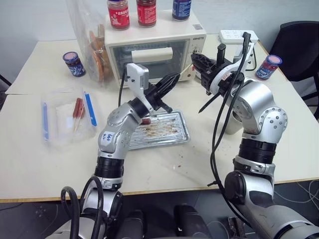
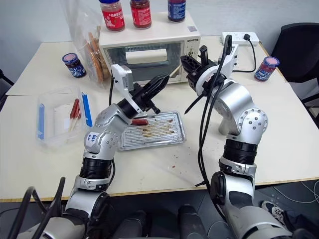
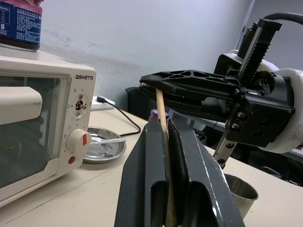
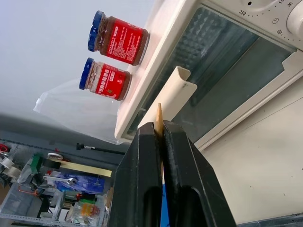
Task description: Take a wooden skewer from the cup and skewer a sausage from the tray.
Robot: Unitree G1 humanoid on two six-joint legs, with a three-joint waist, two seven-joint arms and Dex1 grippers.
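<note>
The tray (image 2: pixel 152 130) lies flat in the middle of the counter (image 2: pixel 149 169), nearer its front edge than the oven is, its ribbed floor smeared with brown crumbs. The sausage (image 2: pixel 140 121) rests at the tray's far left corner, just under the left arm's wrist.

Both arms reach forward over the counter and meet above the tray's far side. The left forearm rises from the front edge and slants up toward the right; its left claw (image 2: pixel 160 82) points up and rightward, fingers pressed together on the wooden skewer (image 3: pixel 161 111), which runs up between them and sticks out past their tips. The right arm bends in from the right edge, wrist rolled over, and its right claw (image 1: pixel 198 60) points leftward toward the oven. In the right wrist view that claw's fingers (image 4: pixel 147 156) stand narrowly apart with the stick's pointed tip showing between them, so both claws hold the same skewer.

The cup (image 3: pixel 241 190) stands on the counter beneath the right forearm, toward the right edge.

Beyond the claws sits the cream toaster oven (image 2: pixel 149 50) with jars (image 2: pixel 141 13) on top, near the far edge.
</note>
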